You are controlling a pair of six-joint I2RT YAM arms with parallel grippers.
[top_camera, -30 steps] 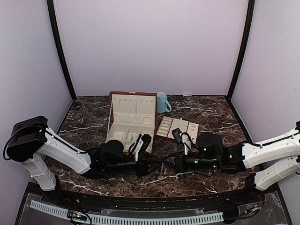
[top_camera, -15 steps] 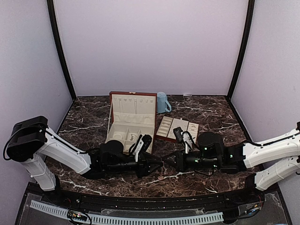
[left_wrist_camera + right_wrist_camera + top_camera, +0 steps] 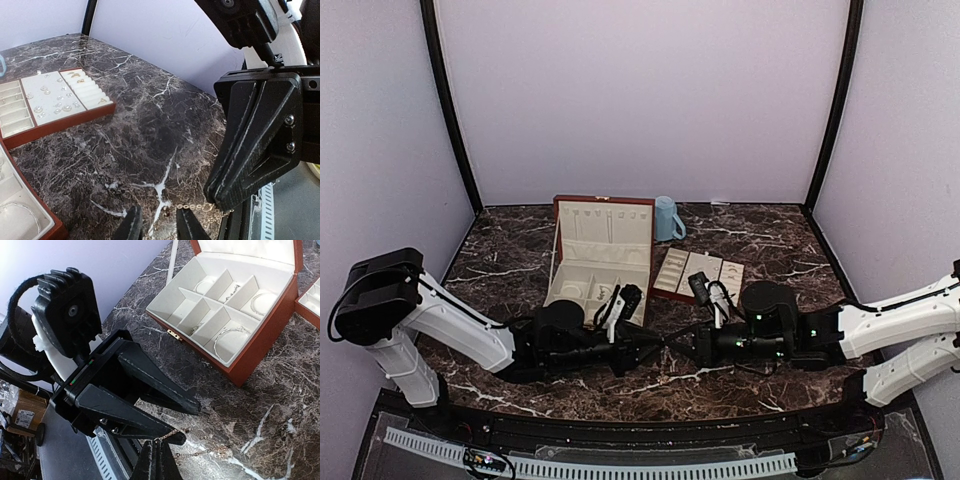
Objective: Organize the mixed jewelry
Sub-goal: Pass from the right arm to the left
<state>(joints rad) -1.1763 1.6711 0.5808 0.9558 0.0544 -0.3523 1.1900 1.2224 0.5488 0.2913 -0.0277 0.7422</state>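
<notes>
Hardly moved since a second ago, with left gripper [image 3: 657, 340] and right gripper [image 3: 683, 342] still tip to tip over the marble table [image 3: 770, 245]. Pinches a thin chain [image 3: 172, 433] in the tightly closed right fingers, at the tip of the left's spread ones, well above the table. Leaves other silvery pieces [image 3: 60, 102] in the tray [image 3: 65, 122].

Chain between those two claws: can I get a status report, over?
Left gripper open, well above the table. Right gripper shut on the thin chain, tips nearly meeting left's. Only each other in the way.
</notes>
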